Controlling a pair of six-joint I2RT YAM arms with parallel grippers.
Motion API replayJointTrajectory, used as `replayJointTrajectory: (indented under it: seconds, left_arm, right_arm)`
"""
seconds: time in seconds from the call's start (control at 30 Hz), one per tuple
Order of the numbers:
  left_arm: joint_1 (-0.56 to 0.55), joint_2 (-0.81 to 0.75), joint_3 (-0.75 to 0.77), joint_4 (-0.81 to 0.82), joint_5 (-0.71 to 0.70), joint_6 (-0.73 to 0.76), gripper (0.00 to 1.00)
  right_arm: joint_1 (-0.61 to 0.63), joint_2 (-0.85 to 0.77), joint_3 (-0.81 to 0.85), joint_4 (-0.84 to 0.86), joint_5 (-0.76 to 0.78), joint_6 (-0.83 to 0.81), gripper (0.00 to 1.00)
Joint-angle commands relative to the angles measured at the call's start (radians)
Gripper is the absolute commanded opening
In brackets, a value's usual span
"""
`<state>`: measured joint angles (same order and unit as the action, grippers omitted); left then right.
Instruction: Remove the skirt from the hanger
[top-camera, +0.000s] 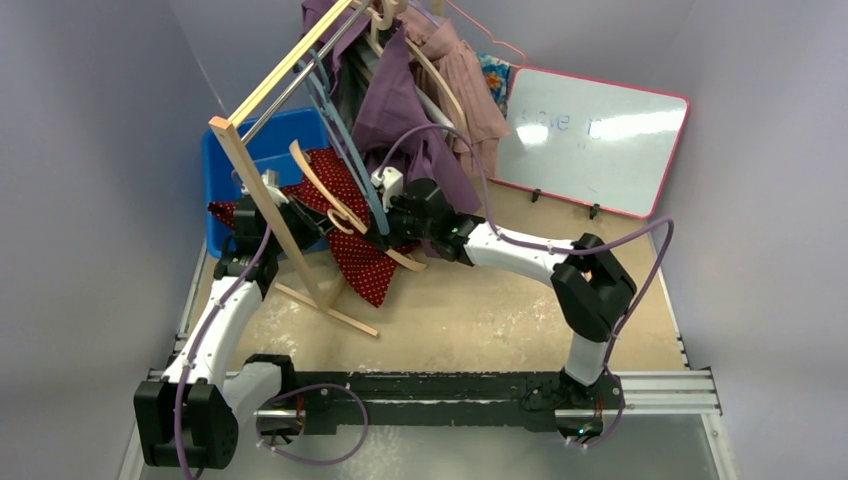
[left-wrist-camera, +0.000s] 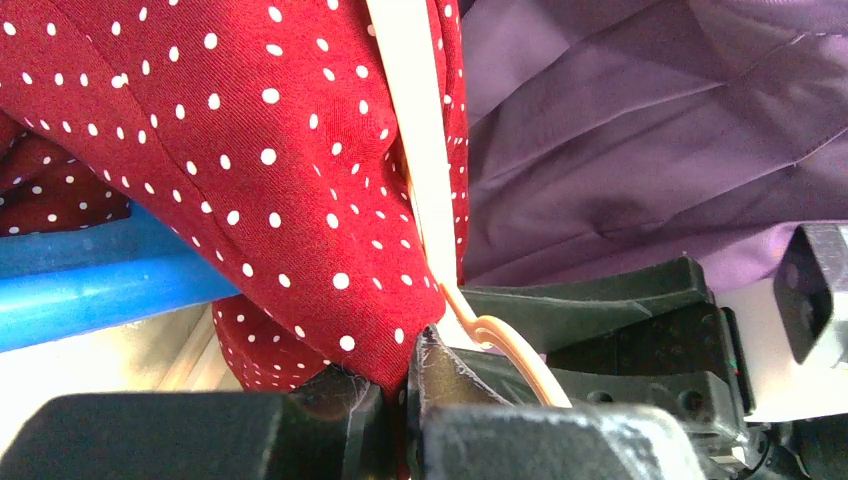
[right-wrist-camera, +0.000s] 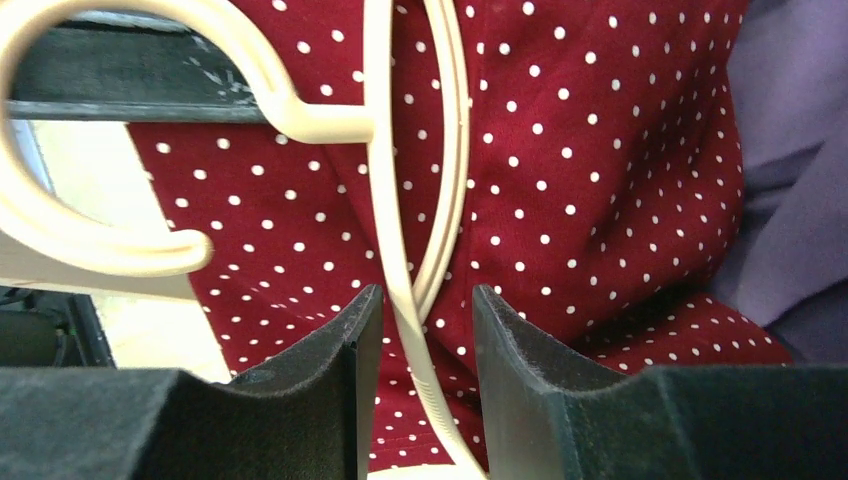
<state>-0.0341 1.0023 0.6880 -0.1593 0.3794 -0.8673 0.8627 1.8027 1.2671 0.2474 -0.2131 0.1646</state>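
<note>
Two grippers: both work at the skirt, under the upright rack at the far left of the table.
Left gripper (left-wrist-camera: 405, 385): its blocky black fingers are pressed together, with a fold of the skirt's cloth pinched in the narrow seam between them.
Right gripper (right-wrist-camera: 415, 320): the jaws, faced with matte black pads, stand apart. The hanger's thin arm runs down through the gap, and contact with either pad cannot be told.
Skirt (top-camera: 352, 255): deep red woven cloth sprinkled with small white dots. It is draped over the hanger between the two grippers, and its loose lower end hangs to a point toward the near side.
Hanger (top-camera: 318, 180): cream, smooth and slim, with gently bowed arms and a rounded open hook. It lies slanted across the red cloth.
Rack (top-camera: 250, 165): pale square-section wooden posts with a metal rail, standing upright. Its flat foot rests on the table.
Purple garments (top-camera: 410, 110): matte cloth in soft pleated folds, hanging from the rack just right of the skirt.
Blue bin (top-camera: 275, 140): smooth plastic with a rounded rim, at the far left behind the rack post.
Whiteboard (top-camera: 590, 140): glossy, pink-framed, with rounded corners, propped at the far right.
Table (top-camera: 480, 310): a tan board, scuffed with whitish marks.
</note>
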Motion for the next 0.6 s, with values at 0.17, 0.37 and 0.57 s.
replayJointTrajectory:
  seconds: [0.17,0.37,0.57]
  left_arm:
    - [0.0,-0.002,0.034,0.035,0.01,0.018,0.0]
    - [0.0,-0.014,0.04,0.015,-0.001,0.031,0.0]
    - [0.0,-0.043,0.073,-0.079,-0.079,0.093,0.0]
  right_arm:
    - [0.023,0.044,0.021,-0.022,0.095,-0.02,0.41]
    - [0.025,-0.016,-0.001,0.007,0.092,-0.001,0.17]
    - [0.025,-0.138,-0.041,0.006,0.116,0.056,0.03]
